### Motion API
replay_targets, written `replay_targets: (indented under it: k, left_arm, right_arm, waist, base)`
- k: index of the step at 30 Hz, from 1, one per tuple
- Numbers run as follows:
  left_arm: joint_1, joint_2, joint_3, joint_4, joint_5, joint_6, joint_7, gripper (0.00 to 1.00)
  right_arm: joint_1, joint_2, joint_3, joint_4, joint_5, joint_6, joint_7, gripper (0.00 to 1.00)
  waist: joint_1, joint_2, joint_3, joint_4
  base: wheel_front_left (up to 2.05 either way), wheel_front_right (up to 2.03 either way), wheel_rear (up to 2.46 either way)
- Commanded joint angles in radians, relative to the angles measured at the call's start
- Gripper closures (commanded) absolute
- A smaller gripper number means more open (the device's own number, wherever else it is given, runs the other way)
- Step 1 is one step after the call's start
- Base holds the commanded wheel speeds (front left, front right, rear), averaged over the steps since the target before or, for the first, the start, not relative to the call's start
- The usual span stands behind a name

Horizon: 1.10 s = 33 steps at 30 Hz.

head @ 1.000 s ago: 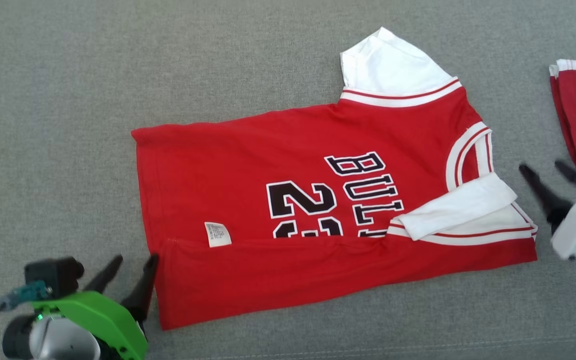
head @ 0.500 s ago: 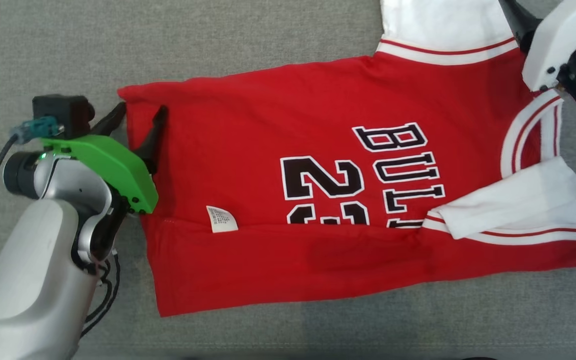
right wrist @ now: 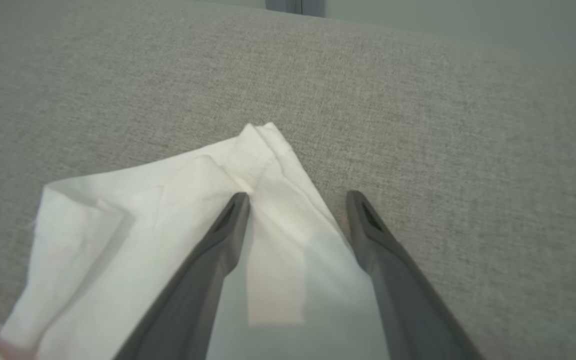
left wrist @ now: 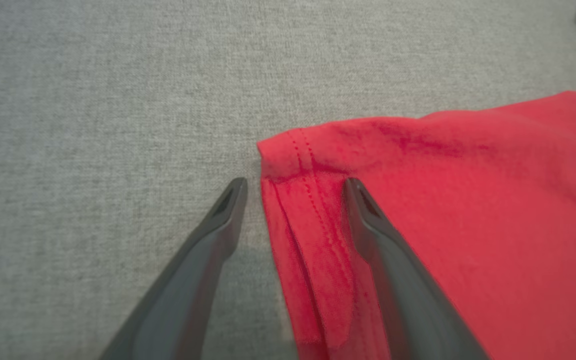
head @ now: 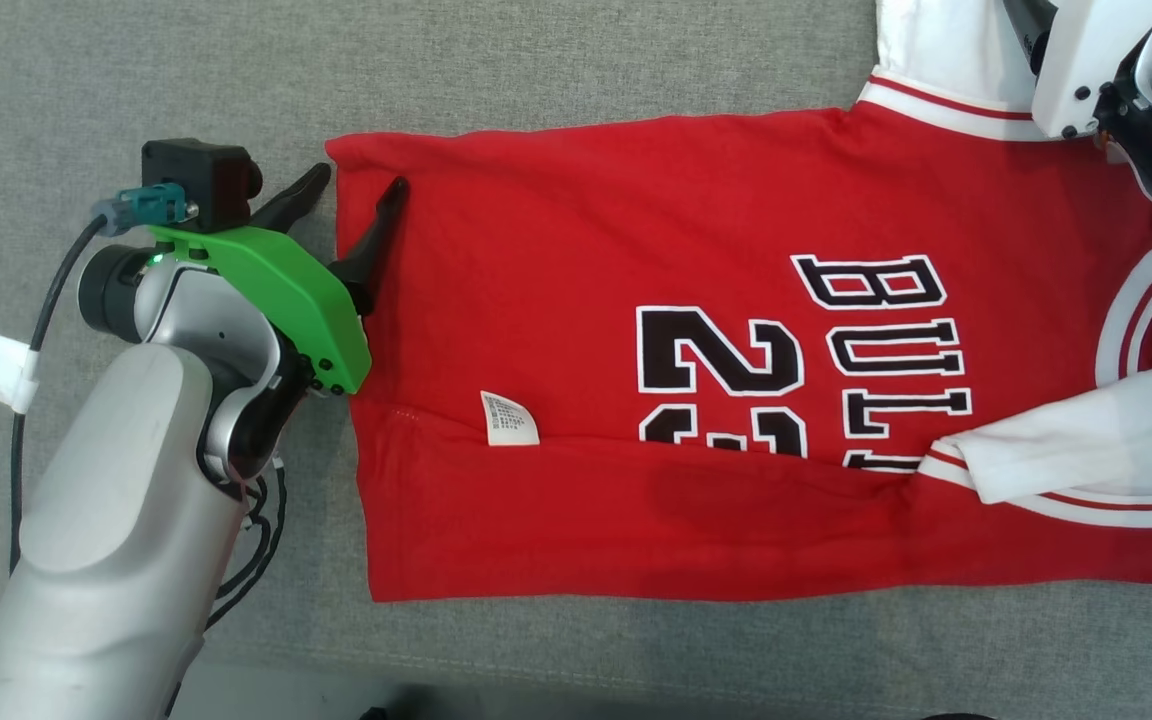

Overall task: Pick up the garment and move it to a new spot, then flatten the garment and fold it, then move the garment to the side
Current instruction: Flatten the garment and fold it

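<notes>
The garment [head: 576, 290] is a red jersey with white sleeves and black lettering, lying flat on grey fabric with its near edge folded over. My left gripper [head: 361, 190] stands open at the jersey's far left hem corner [left wrist: 288, 155], one finger on the grey surface, the other over the red cloth. In the right wrist view my right gripper [right wrist: 298, 200] is open astride the tip of the white sleeve [right wrist: 263, 150]; in the head view its white body [head: 1086, 70] sits at the top right, fingertips out of frame.
A grey fabric surface [head: 136, 80] lies under everything, with room to the left and beyond the jersey. A white care label [head: 508, 418] sticks out at the fold line. The folded-in white sleeve [head: 1086, 445] lies at the right.
The head camera has shifted, so the jersey sits differently in frame. Both grippers have moved to the jersey's far edge: left at the hem corner, right at the white sleeve.
</notes>
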Motion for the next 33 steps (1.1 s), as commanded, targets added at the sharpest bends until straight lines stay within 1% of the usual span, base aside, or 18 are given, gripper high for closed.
replay_targets:
  k: [1, 2, 3, 4, 5, 6, 7, 14, 18, 22, 24, 28, 32, 33]
  left_arm:
    - [0.002, 0.001, -0.011, 0.027, 0.002, -0.007, 0.004, 0.00]
    - [-0.007, -0.002, -0.012, 0.029, 0.000, -0.010, -0.001, 0.00]
    - [-0.016, -0.005, -0.017, 0.033, -0.004, -0.017, -0.004, 0.25]
    - [-0.022, -0.007, -0.020, 0.039, -0.009, -0.023, -0.006, 0.53]
    - [-0.025, -0.009, -0.023, 0.047, -0.012, -0.027, -0.007, 0.69]
    - [-0.027, -0.009, -0.025, 0.053, -0.015, -0.033, -0.009, 0.89]
    - [-0.029, -0.008, -0.028, 0.059, -0.019, -0.037, -0.013, 1.00]
    - [-0.039, 0.008, -0.031, 0.075, -0.039, -0.053, -0.048, 1.00]
    - [-0.015, 0.038, -0.006, 0.051, -0.054, -0.056, -0.080, 1.00]
    - [0.036, 0.073, 0.027, -0.011, -0.073, -0.041, -0.106, 1.00]
    - [0.095, 0.091, 0.034, -0.048, -0.081, -0.033, -0.116, 1.00]
    - [0.210, 0.112, 0.050, -0.144, -0.098, -0.007, -0.125, 1.00]
    - [0.329, 0.123, 0.052, -0.224, -0.107, 0.028, -0.136, 1.00]
    - [0.384, 0.121, 0.049, -0.256, -0.115, 0.038, -0.144, 1.00]
  right_arm:
    - [-0.004, 0.004, 0.006, 0.020, 0.000, -0.001, -0.008, 0.25]
    - [-0.012, 0.009, 0.007, 0.027, 0.005, -0.001, -0.019, 0.62]
    - [-0.018, 0.012, 0.010, 0.036, 0.008, -0.001, -0.028, 1.00]
    - [-0.021, 0.015, 0.015, 0.044, 0.012, -0.001, -0.035, 1.00]
    - [-0.022, 0.015, 0.023, 0.049, 0.019, -0.001, -0.044, 1.00]
    - [-0.023, 0.014, 0.031, 0.053, 0.024, -0.001, -0.054, 1.00]
    - [-0.022, 0.014, 0.036, 0.057, 0.035, -0.001, -0.063, 1.00]
    - [-0.002, -0.002, 0.069, 0.042, 0.108, -0.001, -0.148, 1.00]
    - [0.022, -0.023, 0.106, 0.011, 0.144, -0.001, -0.188, 1.00]
    - [0.061, -0.049, 0.117, -0.058, 0.206, -0.001, -0.227, 1.00]
    - [0.119, -0.059, 0.118, -0.100, 0.241, -0.001, -0.252, 1.00]
    - [0.246, -0.105, 0.113, -0.211, 0.298, -0.001, -0.267, 1.00]
    - [0.418, -0.139, 0.070, -0.341, 0.350, -0.001, -0.264, 1.00]
    - [0.507, -0.144, 0.038, -0.402, 0.360, -0.001, -0.264, 1.00]
  waist:
    - [-0.0001, 0.0000, -0.003, 0.001]
    - [-0.0001, 0.0000, -0.002, 0.000]
    - [-0.0001, 0.0000, -0.001, -0.002]
    - [-0.0001, 0.0000, -0.001, -0.004]
    - [-0.0001, 0.0000, -0.003, -0.008]
    - [-0.0001, 0.0000, -0.006, -0.012]
    - [-0.0001, 0.0000, -0.011, -0.017]
    - [-0.0001, 0.0000, -0.051, -0.046]
    - [-0.0001, 0.0000, -0.080, -0.068]
    - [-0.0001, 0.0000, -0.112, -0.088]
    - [-0.0001, 0.0000, -0.150, -0.099]
    - [-0.0001, 0.0000, -0.218, -0.116]
    - [-0.0001, 0.0000, -0.279, -0.131]
    - [-0.0001, 0.0000, -0.306, -0.141]
  base:
    - [0.00, 0.00, 0.00]
    - [0.00, 0.00, 0.00]
    - [0.00, 0.00, 0.00]
    - [0.00, 0.00, 0.00]
    - [0.00, 0.00, 0.00]
    - [0.00, 0.00, 0.00]
    - [0.00, 0.00, 0.00]
    - [0.00, 0.00, 0.00]
    - [0.00, 0.00, 0.00]
    - [0.00, 0.00, 0.00]
    - [0.00, 0.00, 0.00]
    - [0.00, 0.00, 0.00]
    - [0.00, 0.00, 0.00]
    - [0.00, 0.00, 0.00]
